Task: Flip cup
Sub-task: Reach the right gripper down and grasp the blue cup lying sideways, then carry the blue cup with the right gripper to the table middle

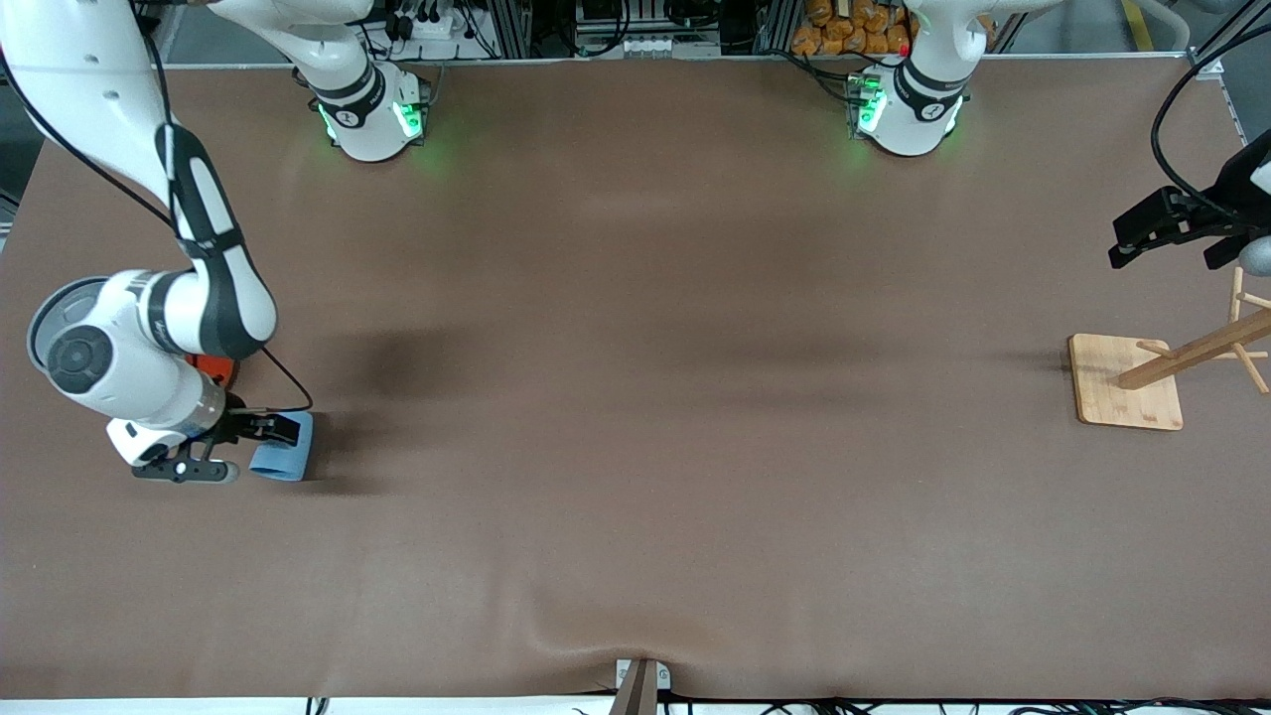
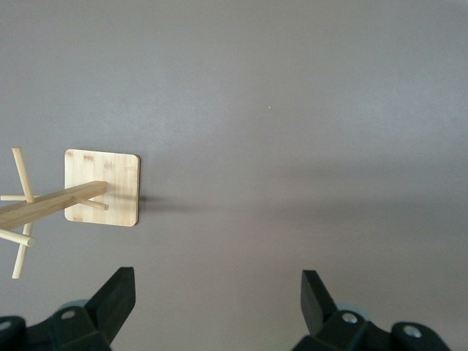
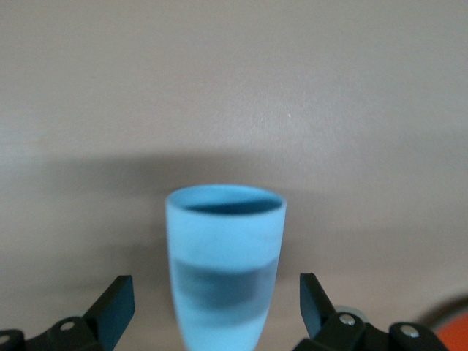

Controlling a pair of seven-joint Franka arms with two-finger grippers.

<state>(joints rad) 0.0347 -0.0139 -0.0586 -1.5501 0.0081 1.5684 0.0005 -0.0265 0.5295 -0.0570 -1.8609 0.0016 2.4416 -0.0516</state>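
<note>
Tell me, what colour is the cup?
Light blue, darker blue inside; the cup shows best in the right wrist view.

No legible text, label, brand, number or sign found anywhere in the three views. Small dark round marks noted on the two arm bases [image 1: 372,114] at the top of the front view, too small to read. Cup [image 3: 224,263], wooden rack [image 2: 73,197] and table [image 1: 635,397] checked: all plain, unmarked.
</note>
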